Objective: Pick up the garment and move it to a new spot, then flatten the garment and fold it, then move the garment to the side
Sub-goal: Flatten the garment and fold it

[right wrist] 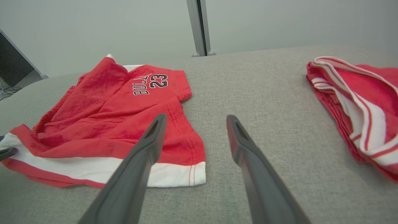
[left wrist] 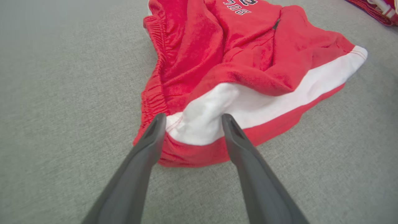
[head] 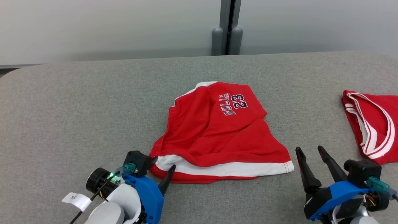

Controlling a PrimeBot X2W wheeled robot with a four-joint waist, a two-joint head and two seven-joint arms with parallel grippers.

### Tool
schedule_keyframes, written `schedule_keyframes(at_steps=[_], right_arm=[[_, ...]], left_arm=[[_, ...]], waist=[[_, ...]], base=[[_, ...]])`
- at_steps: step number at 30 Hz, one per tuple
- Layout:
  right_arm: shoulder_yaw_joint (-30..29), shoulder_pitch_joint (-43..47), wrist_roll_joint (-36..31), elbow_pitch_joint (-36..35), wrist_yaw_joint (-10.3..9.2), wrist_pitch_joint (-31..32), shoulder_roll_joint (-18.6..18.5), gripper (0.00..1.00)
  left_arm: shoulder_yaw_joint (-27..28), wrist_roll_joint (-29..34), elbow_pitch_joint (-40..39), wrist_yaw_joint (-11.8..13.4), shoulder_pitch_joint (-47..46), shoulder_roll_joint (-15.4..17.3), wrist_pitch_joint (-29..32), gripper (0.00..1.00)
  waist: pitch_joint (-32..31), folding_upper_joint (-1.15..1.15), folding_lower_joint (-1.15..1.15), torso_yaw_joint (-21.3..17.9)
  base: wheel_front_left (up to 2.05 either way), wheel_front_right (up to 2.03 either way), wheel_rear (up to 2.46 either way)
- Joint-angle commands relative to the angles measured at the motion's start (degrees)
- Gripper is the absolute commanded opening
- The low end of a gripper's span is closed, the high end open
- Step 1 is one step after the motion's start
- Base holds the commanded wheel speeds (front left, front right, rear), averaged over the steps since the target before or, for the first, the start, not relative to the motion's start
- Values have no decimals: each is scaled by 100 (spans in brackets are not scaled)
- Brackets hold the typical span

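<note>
Red shorts [head: 217,130] with a white hem band and "BULLS 23" print lie rumpled in the middle of the grey table [head: 93,109]. My left gripper [head: 163,165] is low at their near left corner. In the left wrist view its two fingers [left wrist: 155,133] straddle the white corner of the shorts [left wrist: 202,124], jaws still wide apart, so the left gripper [left wrist: 193,119] is open around the cloth. My right gripper [head: 309,150] hovers open and empty just right of the hem's right end. In the right wrist view the shorts [right wrist: 118,118] lie left of the right gripper [right wrist: 196,118].
A second red garment [head: 373,124] with white stripes lies bunched at the table's right edge, also seen as the striped garment [right wrist: 357,102]. A grey post [head: 228,28] stands behind the table against a pale wall. Bare cloth-covered table stretches to the left.
</note>
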Motion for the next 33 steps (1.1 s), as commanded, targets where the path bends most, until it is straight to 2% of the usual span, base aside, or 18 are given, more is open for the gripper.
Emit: schedule_keyframes(at_steps=[1, 3, 4, 5, 7, 18, 26, 28, 29, 33], right_arm=[[8, -80, -15, 35, 1, -27, -4, 100], [19, -125, -11, 57, 2, -15, -4, 100], [25, -143, -16, 73, 1, -12, -4, 100], [28, -151, -15, 88, 1, -5, -4, 100], [32, -155, -12, 102, 1, 0, -4, 100], [65, -96, -44, 484, 2, 1148, -3, 100], [178, -472, -28, 1090, 1, 1217, -6, 100], [206, -551, 2, 1213, 1, 1153, -4, 38], [217, -585, 19, 1249, 1, 1106, -5, 0], [217, -691, 68, 1312, 1, 859, -6, 0]], left_arm=[[-94, -78, 53, -3, -136, 28, -31, 47], [-205, -135, 95, -2, -197, 49, -54, 29], [-253, -150, 114, -2, -237, 64, -91, 3], [-287, -171, 133, -2, -268, 77, -129, 0], [-322, -184, 161, -2, -281, 80, -161, 0], [-283, -362, 306, 135, -46, -118, -591, 0], [-337, -393, 380, 114, -148, -203, -722, 0], [-340, -420, 397, 105, -173, -220, -758, 0], [-346, -434, 410, 100, -182, -227, -773, 0], [-354, -484, 426, 83, -141, -246, -973, 0]], waist=[[52, 0, -1, -4], [102, 0, -1, -4], [119, 0, -1, -1], [130, 0, -1, 4], [139, 0, -1, 11], [206, 0, -1, 77], [289, 0, -1, 161], [289, 0, -1, 178], [286, 0, -1, 186], [231, 0, -1, 177]], base=[[0, 0, 0], [0, 0, 0], [0, 0, 0], [0, 0, 0], [0, 0, 0], [0, 0, 0], [0, 0, 0], [0, 0, 0], [0, 0, 0], [0, 0, 0]])
